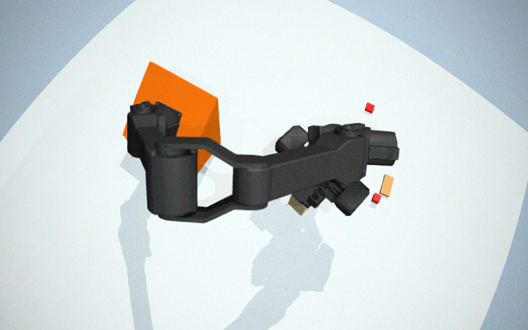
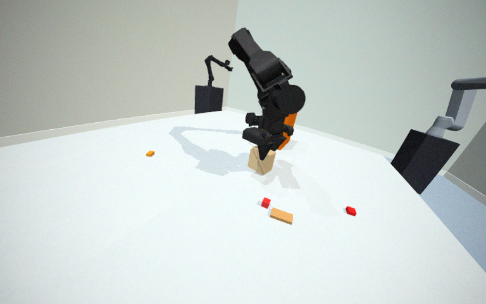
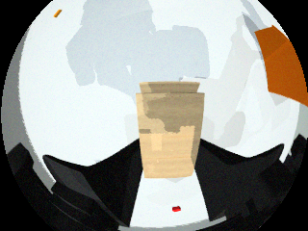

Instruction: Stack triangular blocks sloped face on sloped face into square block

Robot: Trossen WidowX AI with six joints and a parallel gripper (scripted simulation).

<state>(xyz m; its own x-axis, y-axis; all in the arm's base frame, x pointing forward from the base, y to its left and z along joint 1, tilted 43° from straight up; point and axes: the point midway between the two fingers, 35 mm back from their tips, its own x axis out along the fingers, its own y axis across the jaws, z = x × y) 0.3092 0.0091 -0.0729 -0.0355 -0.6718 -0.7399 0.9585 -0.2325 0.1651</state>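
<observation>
At right in the top view I see two red cubes (image 1: pixel 369 107) (image 1: pixel 375 198) (image 2: pixel 265 202) (image 2: pixel 350 210) and a tan slab (image 1: pixel 386 185) (image 2: pixel 281 216).

White table (image 1: pixel 78 202) (image 2: pixel 107 232) (image 3: pixel 48 96): lower triangular block (image 1: pixel 298 205) (image 2: pixel 253 160) (image 3: pixel 169 88), orange box (image 1: pixel 179 93) (image 2: pixel 290 121) (image 3: pixel 284 67), orange piece (image 2: pixel 150 153) (image 3: pixel 58 13); toward the top view's right edge, tan slab (image 1: pixel 386 185) (image 2: pixel 281 215), near red cube (image 1: pixel 375 198) (image 2: pixel 266 202), farther red cube (image 1: pixel 369 107) (image 2: pixel 350 210).

Two triangular blocks, both pale tan with a wood-like finish, stand sloped face toward sloped face on the bench (image 1: pixel 218 276) (image 2: pixel 150 221) (image 3: pixel 96 120). The lower block (image 1: pixel 298 205) (image 2: pixel 253 161) (image 3: pixel 169 88) rests on the bench. The held block (image 2: pixel 269 163) (image 3: pixel 169 137) is clamped in the end effector (image 1: pixel 317 194) (image 2: pixel 263 152) (image 3: pixel 167 141), its slope along a diagonal seam. Together they form a nearly square outline. Full face contact, top level and end alignment cannot be confirmed. The held block is hidden from above.
</observation>
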